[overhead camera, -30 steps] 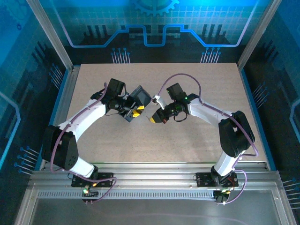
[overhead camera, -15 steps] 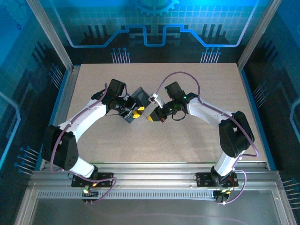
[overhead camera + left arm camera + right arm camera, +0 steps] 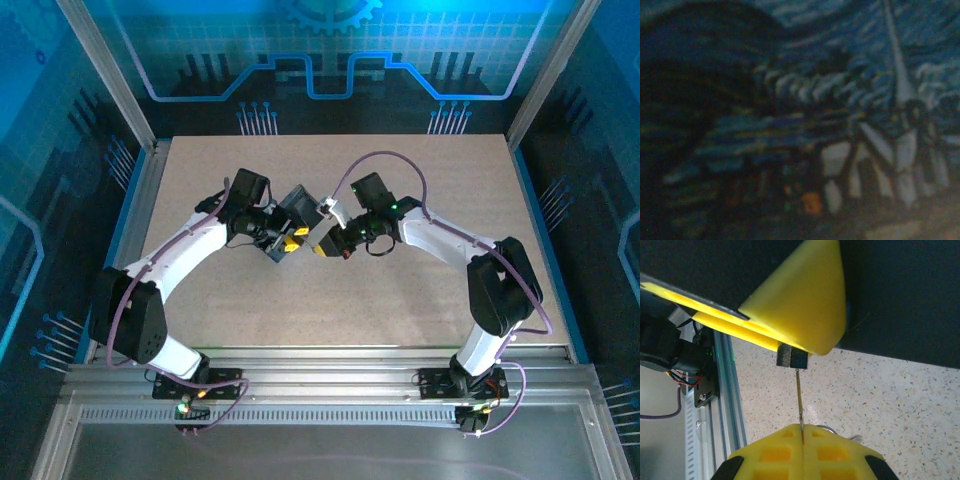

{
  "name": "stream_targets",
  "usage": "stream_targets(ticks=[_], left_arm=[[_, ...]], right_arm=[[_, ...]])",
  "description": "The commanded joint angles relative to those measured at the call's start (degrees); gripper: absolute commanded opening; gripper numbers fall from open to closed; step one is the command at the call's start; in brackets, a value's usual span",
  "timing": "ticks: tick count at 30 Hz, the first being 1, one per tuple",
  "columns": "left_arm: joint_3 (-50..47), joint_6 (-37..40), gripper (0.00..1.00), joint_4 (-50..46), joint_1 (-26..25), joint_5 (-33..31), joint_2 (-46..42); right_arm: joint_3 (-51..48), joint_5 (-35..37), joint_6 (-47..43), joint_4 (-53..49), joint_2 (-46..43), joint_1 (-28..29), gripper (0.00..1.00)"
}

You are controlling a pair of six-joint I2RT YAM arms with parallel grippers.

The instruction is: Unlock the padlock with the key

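The right claw (image 3: 802,432) is clamped shut on the key (image 3: 799,395). Its thin blade runs straight ahead from the tips and meets the near end of the padlock (image 3: 791,359), so any turn should go about that axis. The padlock sits at the left claw (image 3: 289,241); whether that claw is closed on it I cannot tell.

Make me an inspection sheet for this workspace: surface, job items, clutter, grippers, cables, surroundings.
Surface: speckled beige table, no damage seen.
Job's things: padlock, small dark body between yellow fingers; key, thin blade with its tip at the padlock, insertion unclear.
Clutter: dark painted box by the left gripper; nothing else seen.
Grippers: left gripper seems closed on the padlock; right gripper shut on the key.
Cables: purple cable arching over the right arm.
Surroundings: aluminium frame, blue panels.
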Motion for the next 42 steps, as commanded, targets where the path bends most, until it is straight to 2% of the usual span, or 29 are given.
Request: stream_targets(ticks=[1,11,16,20,23,27,35,42], left_arm=[[0.2,-0.5,0.12,1.4,-1.1,1.7,-2.5],[0.6,0.7,0.12,-0.7,-1.1,0.3,-2.8],[0.4,2.3,0.12,2.6,-1.1,2.2,-2.8],[3.5,8.4,0.12,-1.6,-0.5,2.9,-2.8],[0.5,7.6,0.12,0.5,0.7,5.3,-3.6],[-2.7,7.7,0.12,1.9,2.2,8.6,-4.6],[-1.9,11.2,0.12,-2.0,2.9,10.1,-3.8],[-4.5,5.4,0.11,2.9,4.3,11.4,-3.4]], right_arm=[[1.7,1.0,1.1,2.7,-0.3,0.8,0.00],[3.2,1.5,3.2,2.4,0.7,1.0,0.00],[4.1,-3.0,3.8,-0.2,2.1,1.1,0.00],[3.2,-6.7,7.7,-0.4,1.5,0.9,0.00],[3.4,-8.4,10.1,-2.1,1.0,0.9,0.00],[4.8,-8.2,11.5,-4.8,1.1,0.8,0.00],[7.9,-5.4,13.7,-3.0,2.4,1.7,0.00],[9.1,-2.6,14.1,-2.0,4.6,4.4,0.00]])
